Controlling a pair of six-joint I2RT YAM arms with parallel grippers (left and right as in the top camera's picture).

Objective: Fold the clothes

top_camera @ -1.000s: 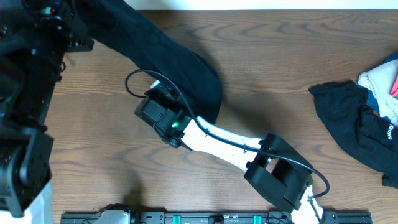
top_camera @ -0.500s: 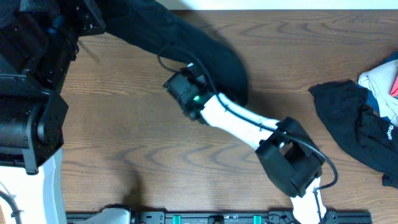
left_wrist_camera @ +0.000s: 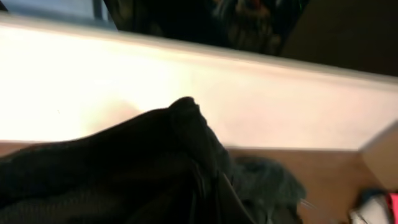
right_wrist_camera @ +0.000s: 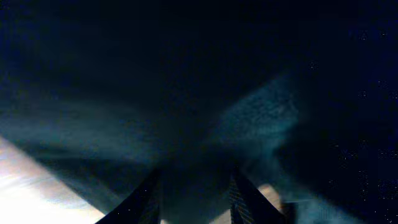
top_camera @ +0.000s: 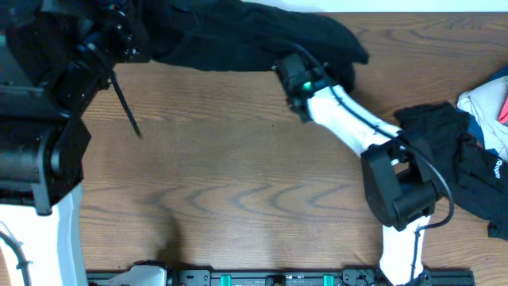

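Observation:
A long black garment (top_camera: 238, 36) lies stretched along the table's far edge between my two grippers. My left gripper (top_camera: 135, 36) holds its left end; in the left wrist view the black fabric (left_wrist_camera: 124, 168) covers the jaws. My right gripper (top_camera: 282, 67) is shut on the garment's lower edge near its right end; in the right wrist view the fabric (right_wrist_camera: 199, 74) fills the frame and sits pinched between the fingers (right_wrist_camera: 196, 186). A second black garment (top_camera: 444, 151) with a small white mark lies crumpled at the right, beside a whitish one (top_camera: 484, 103) with pink and blue.
The wooden table (top_camera: 238, 183) stretches out below the garment. A thin black strap (top_camera: 127, 107) hangs from the left arm. The right arm's body (top_camera: 397, 191) stands just left of the crumpled pile. A white wall (left_wrist_camera: 186, 81) rises behind the far edge.
My right gripper has moved up and to the right, pulling the black garment with it. The garment has gone from a diagonal hang to a stretch along the far edge.

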